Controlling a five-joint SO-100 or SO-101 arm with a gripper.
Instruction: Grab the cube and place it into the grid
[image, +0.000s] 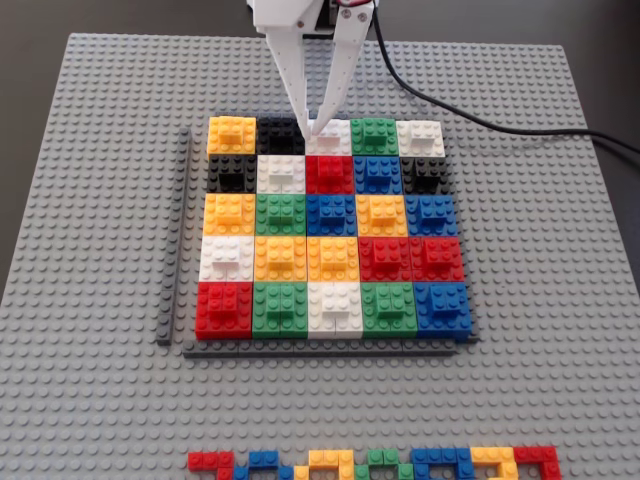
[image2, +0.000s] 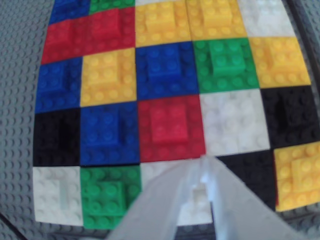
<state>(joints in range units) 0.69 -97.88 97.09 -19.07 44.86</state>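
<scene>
Outside the grid, yellow-orange blocks lie only in the coloured row along the near edge of the grey baseplate (image: 100, 300), and your jaws carry none. All twenty-five cells of the grid (image: 300, 349) are filled, five of them with yellow-orange blocks: one at the far left corner (image: 232, 135), the other four in the third and fourth rows. You cannot tell from here which of these is the cube, but it is most likely already seated in the grid.

Your jaws are drawn together, the fingertips (image: 314, 120) meeting in a point over the white block (image: 338, 142) in the middle of the far row. In the wrist view the fingertips (image2: 202, 167) close just above that same white cell, with the red block (image2: 170, 125) directly beyond. They appear to pinch nothing, though contact with the white block's raised brick is hard to rule out.

So treat this as the clearing step. Lift straight up before you swing anywhere, since a sideways drag would catch the raised bricks of the black (image: 280, 135) and green (image: 373, 135) neighbours. If the tips are touching the white block, ease them off first so you do not lever it out of its cell. Keep the cable (image: 500, 125) from sweeping over the right-hand column. Once clear, check from above that every yellow-orange block sits flush with its neighbours.
</scene>
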